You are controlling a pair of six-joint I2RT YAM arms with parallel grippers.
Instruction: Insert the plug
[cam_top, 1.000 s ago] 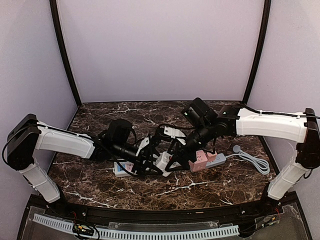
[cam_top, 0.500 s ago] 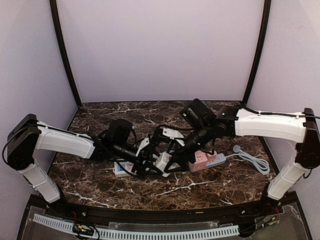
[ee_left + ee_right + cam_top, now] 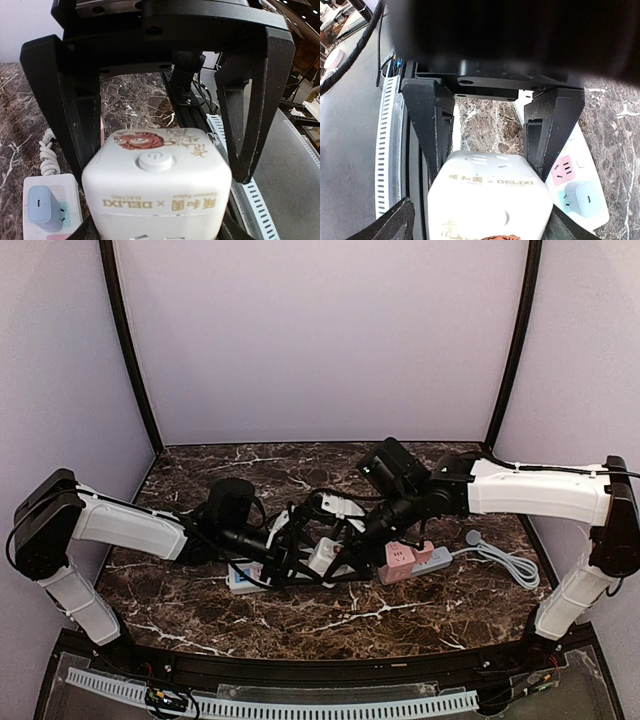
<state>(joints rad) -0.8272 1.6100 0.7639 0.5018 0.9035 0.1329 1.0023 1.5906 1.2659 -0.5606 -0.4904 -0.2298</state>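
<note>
1. Two arms meet over the middle of the dark marble table [image 3: 200, 475], their wrists pointing at each other from left and right.
2. The white DELIXI cube socket [image 3: 322, 556] is between them at the table's centre, over the white power strip [image 3: 245, 578]. I cannot tell whether it rests on the strip or hangs just above it.
3. The left gripper [image 3: 165, 172] is clamped on the cube socket [image 3: 157, 200], with one black finger against each side. The cube's face with a round button and a reddish-brown picture is turned toward that wrist camera.
4. The right gripper [image 3: 489, 167] straddles the same cube socket [image 3: 490, 200] from the opposite side, its jaws set wide. The fingers [image 3: 440, 150] run down close along the cube's edges, but I cannot tell whether they press on it.
5. The white power strip [image 3: 590, 182] lies just beside the cube. A pale blue charger [image 3: 583, 200] is plugged into it next to a pink socket face [image 3: 565, 167]. From the left wrist the same charger [image 3: 42, 209] shows at the lower left, with a coiled white cable [image 3: 47, 155] behind it.
6. To the right of the grippers, a pink cube socket [image 3: 398, 560] sits at the left end of a grey power strip [image 3: 437, 558]. Its grey cable [image 3: 505, 562] loops toward the table's right edge.
</note>
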